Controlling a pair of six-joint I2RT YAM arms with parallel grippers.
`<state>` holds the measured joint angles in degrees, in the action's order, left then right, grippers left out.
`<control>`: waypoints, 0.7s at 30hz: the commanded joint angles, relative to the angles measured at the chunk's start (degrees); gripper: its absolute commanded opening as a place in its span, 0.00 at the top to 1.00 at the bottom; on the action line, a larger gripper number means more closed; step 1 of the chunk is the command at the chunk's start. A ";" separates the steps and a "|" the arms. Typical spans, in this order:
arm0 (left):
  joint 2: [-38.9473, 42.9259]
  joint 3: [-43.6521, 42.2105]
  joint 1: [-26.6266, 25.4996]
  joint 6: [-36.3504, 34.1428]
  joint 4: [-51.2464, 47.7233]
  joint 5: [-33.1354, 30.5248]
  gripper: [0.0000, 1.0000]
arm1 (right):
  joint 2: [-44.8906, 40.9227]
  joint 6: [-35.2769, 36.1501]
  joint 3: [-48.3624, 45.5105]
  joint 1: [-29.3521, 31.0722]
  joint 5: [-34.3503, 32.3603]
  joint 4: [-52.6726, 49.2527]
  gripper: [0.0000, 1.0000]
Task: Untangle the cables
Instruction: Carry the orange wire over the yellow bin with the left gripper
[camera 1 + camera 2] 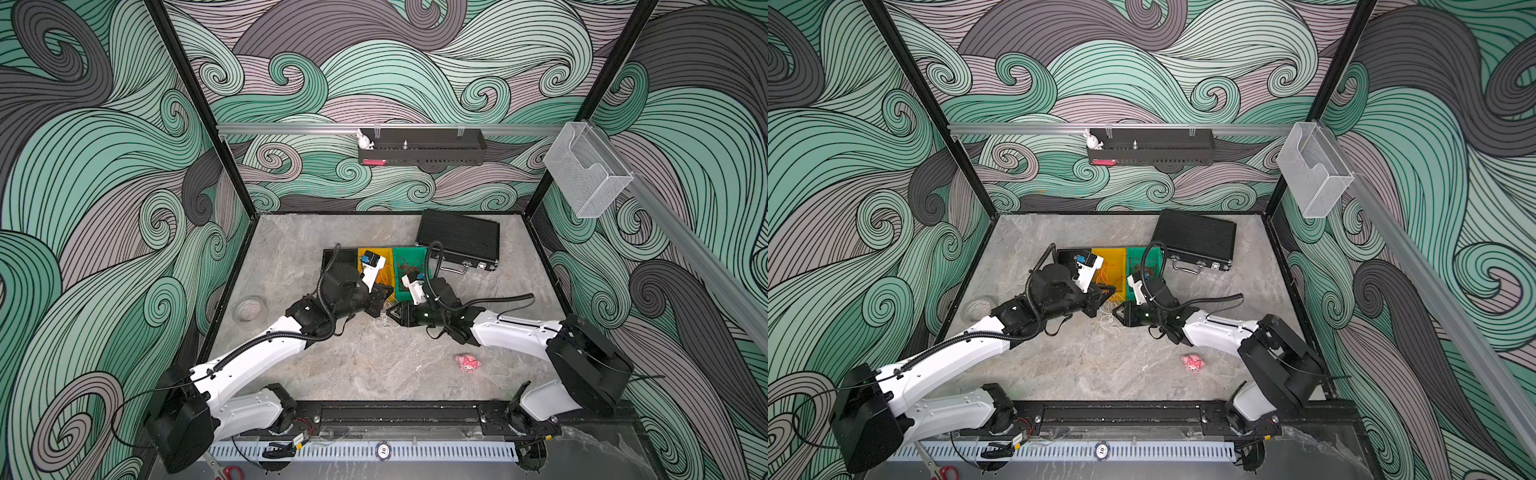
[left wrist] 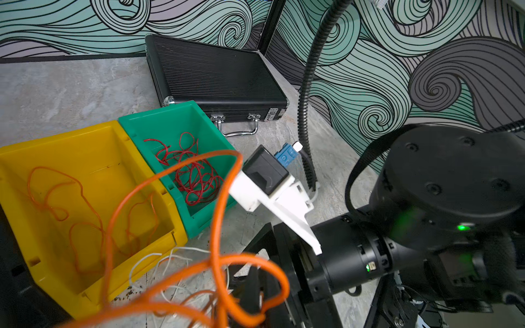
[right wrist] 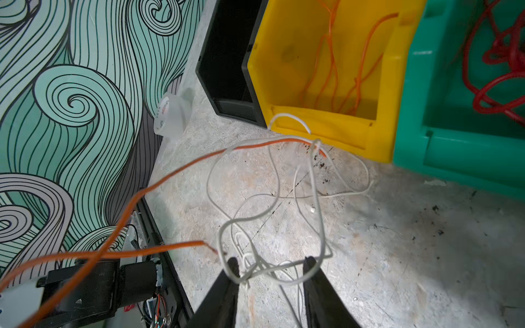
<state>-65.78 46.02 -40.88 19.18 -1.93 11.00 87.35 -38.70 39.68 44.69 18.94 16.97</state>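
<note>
Thin white cables [image 3: 321,224] lie in loose loops on the grey table in front of the bins, seen in a top view as a small white tangle [image 1: 384,324]. My right gripper [image 3: 271,259] is low over them, its fingers apart with white strands running between them. An orange cable [image 3: 176,170] crosses the white loops and runs to my left gripper [image 1: 384,297], which is shut on it; it loops close to the left wrist camera [image 2: 215,227]. Red cables [image 2: 196,176] lie bunched in the green bin [image 2: 170,113]. More orange cable [image 2: 76,230] lies in the yellow bin [image 2: 56,139].
A black bin [image 3: 227,56] stands beside the yellow one. A black ribbed case [image 1: 461,239] lies behind the bins. A clear tape roll [image 1: 249,309] sits by the left wall, and a pink plush toy [image 1: 468,363] lies near the right arm.
</note>
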 commanded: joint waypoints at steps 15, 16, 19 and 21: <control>4.69 3.51 3.14 0.36 -0.61 -4.75 1.00 | -3.77 1.67 -2.32 0.23 -4.75 -6.40 0.98; 4.86 3.79 3.37 0.25 -0.53 -4.98 1.00 | -3.82 1.70 -2.52 0.18 -4.86 -6.57 0.98; 4.91 5.04 4.09 -0.67 -1.21 -5.02 1.00 | -3.93 2.12 -2.71 0.16 -4.91 -7.08 0.97; 4.71 6.15 4.61 -1.36 -2.00 -5.12 1.00 | -4.12 2.29 -3.03 0.19 -5.06 -7.28 0.96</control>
<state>-61.98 49.23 -37.12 19.46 -2.92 6.98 84.23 -37.54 37.41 44.73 15.18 11.09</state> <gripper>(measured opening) 0.049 0.049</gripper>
